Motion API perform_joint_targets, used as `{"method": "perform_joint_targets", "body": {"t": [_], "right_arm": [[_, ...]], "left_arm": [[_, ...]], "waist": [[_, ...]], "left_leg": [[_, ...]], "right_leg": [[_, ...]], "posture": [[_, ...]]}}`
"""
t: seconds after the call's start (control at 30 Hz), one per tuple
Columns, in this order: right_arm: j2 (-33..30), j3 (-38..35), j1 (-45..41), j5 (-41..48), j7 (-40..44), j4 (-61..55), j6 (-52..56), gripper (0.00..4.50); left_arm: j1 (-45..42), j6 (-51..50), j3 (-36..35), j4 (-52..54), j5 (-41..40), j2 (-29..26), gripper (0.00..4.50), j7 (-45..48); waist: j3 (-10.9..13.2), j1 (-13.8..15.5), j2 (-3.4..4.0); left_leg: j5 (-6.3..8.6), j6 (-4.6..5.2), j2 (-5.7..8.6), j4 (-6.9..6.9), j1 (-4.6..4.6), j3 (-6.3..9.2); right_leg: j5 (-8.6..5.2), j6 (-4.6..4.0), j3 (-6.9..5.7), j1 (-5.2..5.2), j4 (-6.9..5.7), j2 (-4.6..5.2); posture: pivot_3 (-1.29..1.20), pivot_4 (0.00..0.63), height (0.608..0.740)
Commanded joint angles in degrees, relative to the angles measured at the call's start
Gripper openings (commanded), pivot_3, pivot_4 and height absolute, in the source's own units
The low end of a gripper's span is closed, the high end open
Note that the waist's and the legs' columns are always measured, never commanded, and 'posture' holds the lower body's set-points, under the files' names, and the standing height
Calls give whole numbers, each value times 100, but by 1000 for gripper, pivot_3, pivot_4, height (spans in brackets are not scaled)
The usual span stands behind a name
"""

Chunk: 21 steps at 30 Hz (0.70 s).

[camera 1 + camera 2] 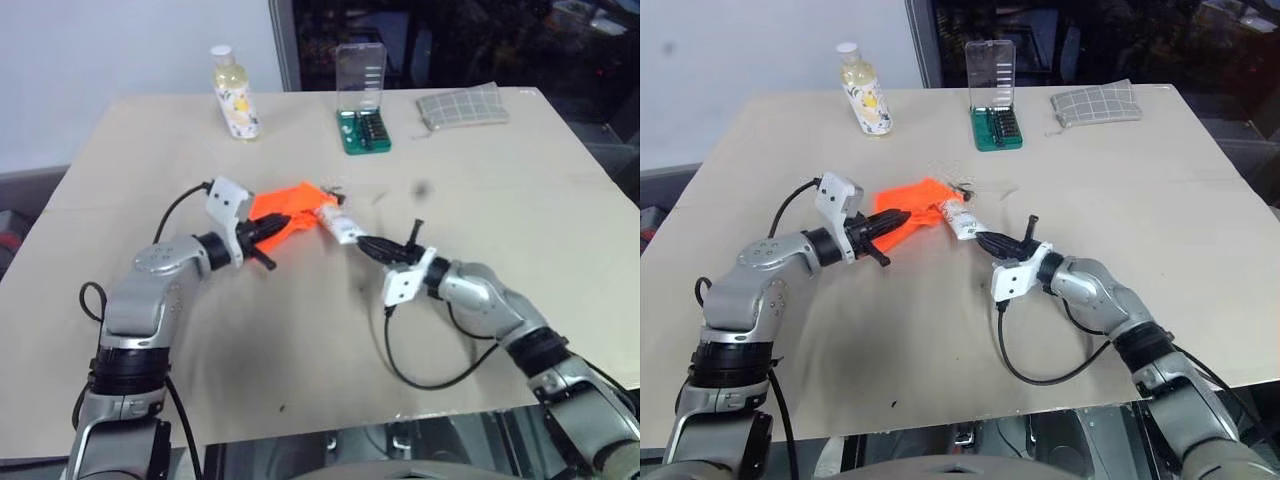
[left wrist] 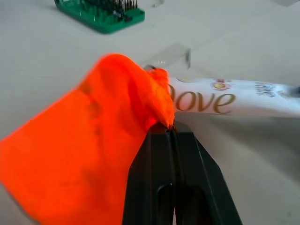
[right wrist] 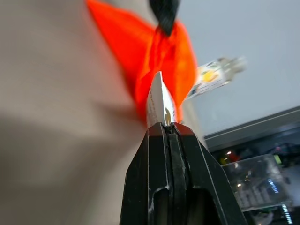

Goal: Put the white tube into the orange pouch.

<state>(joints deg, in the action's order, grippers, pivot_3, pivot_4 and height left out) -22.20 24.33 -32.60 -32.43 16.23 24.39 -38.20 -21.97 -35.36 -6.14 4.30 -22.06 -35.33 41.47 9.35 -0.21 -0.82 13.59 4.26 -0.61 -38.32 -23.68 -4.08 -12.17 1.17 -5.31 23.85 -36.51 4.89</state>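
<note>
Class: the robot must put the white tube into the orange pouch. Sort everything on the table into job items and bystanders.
Job items:
white tube
orange pouch

Bystanders:
yellowish bottle
green bit set
grey checked pouch

Head stereo pair looks forward and down over the table (image 1: 300, 330). Each wrist camera sights closely along its own fingers; both share the pouch (image 2: 84, 140) and tube (image 2: 220, 97) at centre.

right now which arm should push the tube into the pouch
Right. The right gripper is shut on the white tube, whose end is at the orange pouch mouth; the left gripper pinches the fabric.
</note>
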Motion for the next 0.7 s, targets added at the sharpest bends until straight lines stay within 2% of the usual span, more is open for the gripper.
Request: {"method": "perform_joint_targets", "body": {"t": [0.03, 0.17, 0.33, 0.43, 0.5, 0.7], "right_arm": [[124, 79, -337, -162, -250, 361, -101, 46], [213, -14, -380, 12, -299, 560, -93, 46], [215, -181, -70, 435, -89, 288, 115, 46], [264, -249, 37, 573, -55, 106, 301, 919], [298, -242, 96, 558, -79, -9, 412, 1814], [496, -67, 113, 325, -131, -120, 726, 1814]], "left_arm": [[-49, 364, 73, -194, 208, -193, 0, 190], [3, 764, 313, -326, 488, -255, 0, 349], [113, 829, 491, -122, 505, -77, 0, 350], [93, 828, 489, -108, 504, 11, 0, 289], [75, 829, 465, -145, 513, 55, 0, 235], [69, 801, 493, -109, 520, 130, 0, 179]], "waist": [[1, -39, 0], [1, -49, 0], [2, -57, 0], [3, -57, 1], [3, -57, 1], [2, -58, 1]], "left_leg": [[0, 0, 0, 1, -1, 0], [0, 0, 1, 2, -2, -1], [0, -1, 0, 3, -2, 0], [0, -1, 0, 3, -1, 0], [0, -1, 0, 3, -1, 0], [0, -2, -1, 3, 1, 0]], "right_leg": [[1, 0, 0, 1, 0, 0], [6, 2, 0, 0, 2, 1], [11, 10, 1, 0, 2, 2], [12, 12, 1, 0, 1, 2], [12, 13, 0, 1, 1, 3], [13, 14, 1, 2, -4, 4]], "posture": [[0, 150, 740], [0, 150, 740], [0, 150, 740], [0, 150, 740], [0, 150, 740], [0, 150, 740]]}}
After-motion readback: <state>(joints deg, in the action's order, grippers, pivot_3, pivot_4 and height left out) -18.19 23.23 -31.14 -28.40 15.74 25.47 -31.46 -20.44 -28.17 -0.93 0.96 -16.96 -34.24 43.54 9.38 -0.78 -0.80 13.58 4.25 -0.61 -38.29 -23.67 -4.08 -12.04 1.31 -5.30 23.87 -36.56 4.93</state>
